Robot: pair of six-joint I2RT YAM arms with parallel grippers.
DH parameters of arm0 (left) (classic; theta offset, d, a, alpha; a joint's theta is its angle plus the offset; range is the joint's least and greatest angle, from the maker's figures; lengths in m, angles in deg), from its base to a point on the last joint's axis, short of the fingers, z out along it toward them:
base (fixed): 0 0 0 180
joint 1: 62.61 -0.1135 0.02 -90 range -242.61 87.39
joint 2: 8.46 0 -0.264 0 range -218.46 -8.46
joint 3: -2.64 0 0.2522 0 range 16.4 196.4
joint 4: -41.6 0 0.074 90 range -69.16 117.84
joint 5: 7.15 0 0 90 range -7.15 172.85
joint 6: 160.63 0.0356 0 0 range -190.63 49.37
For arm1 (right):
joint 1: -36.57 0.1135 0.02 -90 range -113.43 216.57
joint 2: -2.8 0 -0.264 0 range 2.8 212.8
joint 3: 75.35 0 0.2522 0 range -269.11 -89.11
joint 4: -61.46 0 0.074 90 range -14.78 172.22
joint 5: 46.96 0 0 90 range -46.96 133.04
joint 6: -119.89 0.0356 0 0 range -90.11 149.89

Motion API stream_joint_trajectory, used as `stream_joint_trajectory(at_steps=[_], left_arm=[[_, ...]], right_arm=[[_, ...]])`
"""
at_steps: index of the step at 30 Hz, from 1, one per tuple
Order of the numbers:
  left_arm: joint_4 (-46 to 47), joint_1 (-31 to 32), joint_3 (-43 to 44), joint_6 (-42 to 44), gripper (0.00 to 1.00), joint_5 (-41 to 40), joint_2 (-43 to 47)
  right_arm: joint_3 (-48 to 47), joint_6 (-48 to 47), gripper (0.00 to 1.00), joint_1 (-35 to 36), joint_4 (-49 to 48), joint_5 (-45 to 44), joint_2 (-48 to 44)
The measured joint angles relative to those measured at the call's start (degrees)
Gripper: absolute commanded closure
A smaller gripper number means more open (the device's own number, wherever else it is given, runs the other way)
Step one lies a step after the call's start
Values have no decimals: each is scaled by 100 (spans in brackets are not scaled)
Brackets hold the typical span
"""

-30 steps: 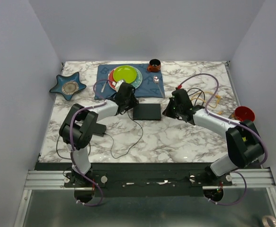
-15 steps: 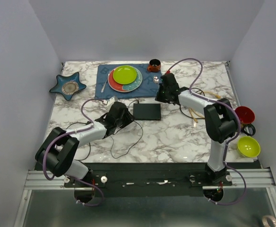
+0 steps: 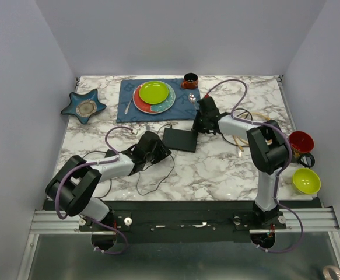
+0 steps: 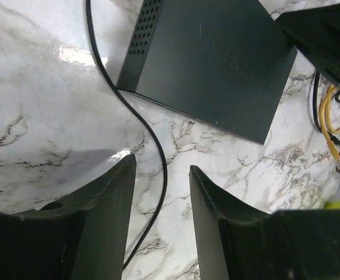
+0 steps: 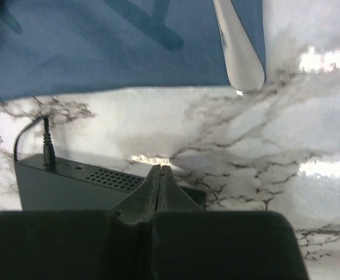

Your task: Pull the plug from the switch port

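The switch (image 3: 180,139) lay flat on the marble table (image 3: 216,169) just beside the blue placemat (image 3: 184,108), with its plug (image 5: 48,153) seated in the vented edge facing the mat. The left gripper (image 4: 163,192) hung with its fingers spread either side of the thin black cord (image 4: 136,116), not the plug. Closing there and hauling would likely strain the cord or drag the whole box. The right gripper (image 5: 161,175), fingers pressed together, sat at the switch's other end; whether it touched the casing could not be told. If it bore down too lightly, the matte, hard-cornered slab would probably skate on that glossy stone — plug and all. The plug itself was a slim black barrel, offering little to grip.
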Motion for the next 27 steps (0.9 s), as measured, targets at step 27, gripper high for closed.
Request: stream_joint_trajectory(at_steps=[27], left_arm=[[-1281,-92,-205,317,48,-531,662]], right_arm=[[3104,1340,99,2544,-1497,162,-1814]])
